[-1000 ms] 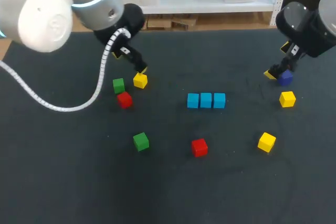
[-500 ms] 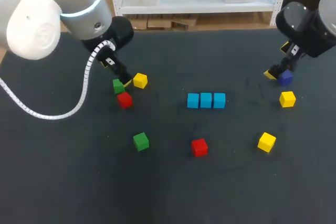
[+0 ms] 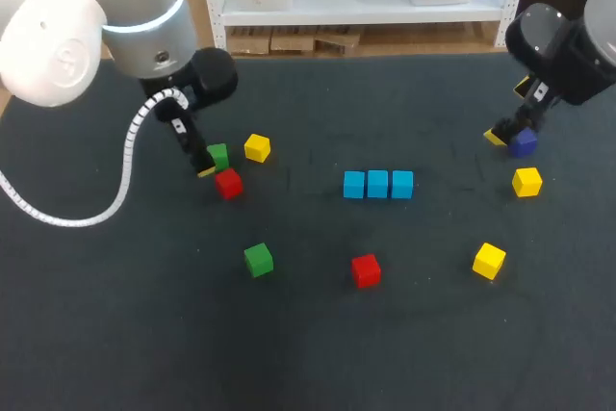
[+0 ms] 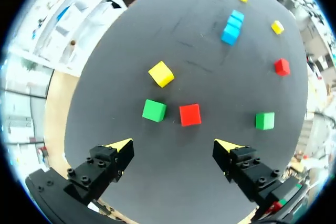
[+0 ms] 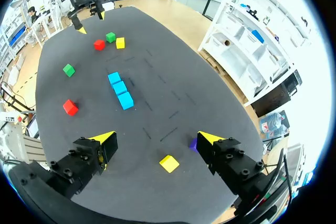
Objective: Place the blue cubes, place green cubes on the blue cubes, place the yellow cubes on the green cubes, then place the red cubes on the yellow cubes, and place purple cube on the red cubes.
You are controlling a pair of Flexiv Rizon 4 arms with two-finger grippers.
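Observation:
Three blue cubes (image 3: 377, 184) lie in a row at the table's middle. My left gripper (image 3: 207, 163) hangs open over a green cube (image 3: 218, 155) and a red cube (image 3: 228, 183); in the left wrist view both cubes, green (image 4: 154, 110) and red (image 4: 189, 114), lie just ahead of its open fingers (image 4: 174, 145), and a yellow cube (image 4: 161, 73) sits beyond. My right gripper (image 3: 508, 137) is open beside the purple cube (image 3: 523, 142); its wrist view shows the purple cube (image 5: 192, 144) by one finger and a yellow cube (image 5: 169, 163) under the gripper (image 5: 157, 139).
A second green cube (image 3: 258, 259) and a red cube (image 3: 366, 269) lie nearer the front. Two yellow cubes (image 3: 489, 260) (image 3: 526, 182) sit at the right, and a third (image 3: 257, 148) is just right of the left gripper. A white cable (image 3: 115, 201) loops from the left arm.
My left arm has swung left and toward the front, from above the yellow cube to the green and red cubes. The right arm has not moved.

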